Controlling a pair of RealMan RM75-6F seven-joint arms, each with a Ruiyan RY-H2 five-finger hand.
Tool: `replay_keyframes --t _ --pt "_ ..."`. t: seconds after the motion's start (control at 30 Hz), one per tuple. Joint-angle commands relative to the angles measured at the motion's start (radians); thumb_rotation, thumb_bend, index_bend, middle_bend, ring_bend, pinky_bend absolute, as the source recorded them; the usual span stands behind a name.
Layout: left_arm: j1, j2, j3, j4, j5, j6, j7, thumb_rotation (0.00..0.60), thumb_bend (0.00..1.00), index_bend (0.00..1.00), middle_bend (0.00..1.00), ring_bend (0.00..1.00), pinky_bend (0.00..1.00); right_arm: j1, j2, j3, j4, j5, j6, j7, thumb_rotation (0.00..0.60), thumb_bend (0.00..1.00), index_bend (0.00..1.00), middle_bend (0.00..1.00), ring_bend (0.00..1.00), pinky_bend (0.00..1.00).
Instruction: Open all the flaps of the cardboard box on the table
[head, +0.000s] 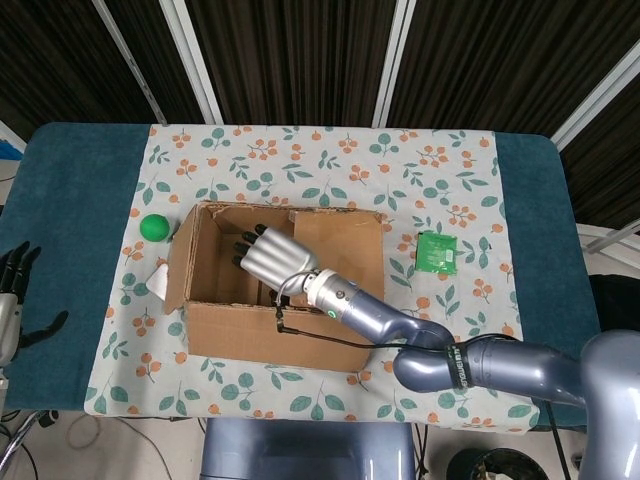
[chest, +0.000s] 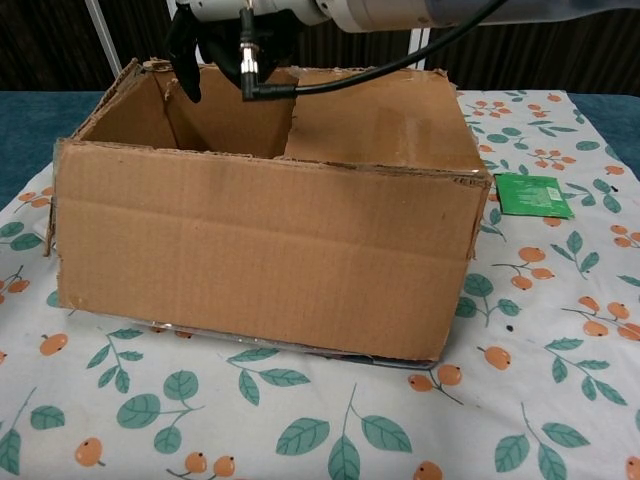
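Observation:
The brown cardboard box (head: 280, 335) stands mid-table on the flowered cloth. Its right flap (head: 345, 255) lies folded flat over the right half, also visible in the chest view as the flap (chest: 380, 115). The left flap (head: 178, 262) hangs down and outward, so the left half is uncovered. My right hand (head: 272, 258) hovers over that uncovered half, fingers curled and pointing left, holding nothing. The chest view has this right hand (chest: 225, 35) above the box's far rim with dark fingertips (chest: 186, 70) hanging down. My left hand (head: 12, 298) waits over the table's left end, fingers apart.
A green ball (head: 153, 227) lies left of the box, with a small white object (head: 157, 278) beside the left flap. A green packet (head: 436, 251) lies to the right of the box, and the chest view shows this green packet (chest: 532, 194) too. Dark slatted panels stand behind the table.

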Motion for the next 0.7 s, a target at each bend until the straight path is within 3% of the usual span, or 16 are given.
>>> replay_keyframes --t 0.03,0.37,0.7 --pt "0.003 0.001 -0.005 -0.001 -0.001 -0.003 -0.005 0.600 0.19 0.00 0.00 0.00 0.00 0.034 -0.027 -0.024 0.041 0.010 -0.018 0.010 0.600 1.00 0.43 0.32 0.25 0.28" --pt "0.009 0.002 -0.017 -0.002 0.007 -0.017 -0.009 0.600 0.19 0.00 0.00 0.00 0.00 0.082 -0.011 -0.110 0.135 -0.031 -0.076 0.034 0.600 1.00 0.52 0.40 0.27 0.28" --pt "0.013 0.003 -0.028 -0.005 0.009 -0.028 -0.015 0.600 0.19 0.00 0.00 0.00 0.00 0.101 0.030 -0.176 0.131 -0.048 -0.085 0.015 0.600 1.00 0.59 0.46 0.28 0.28"
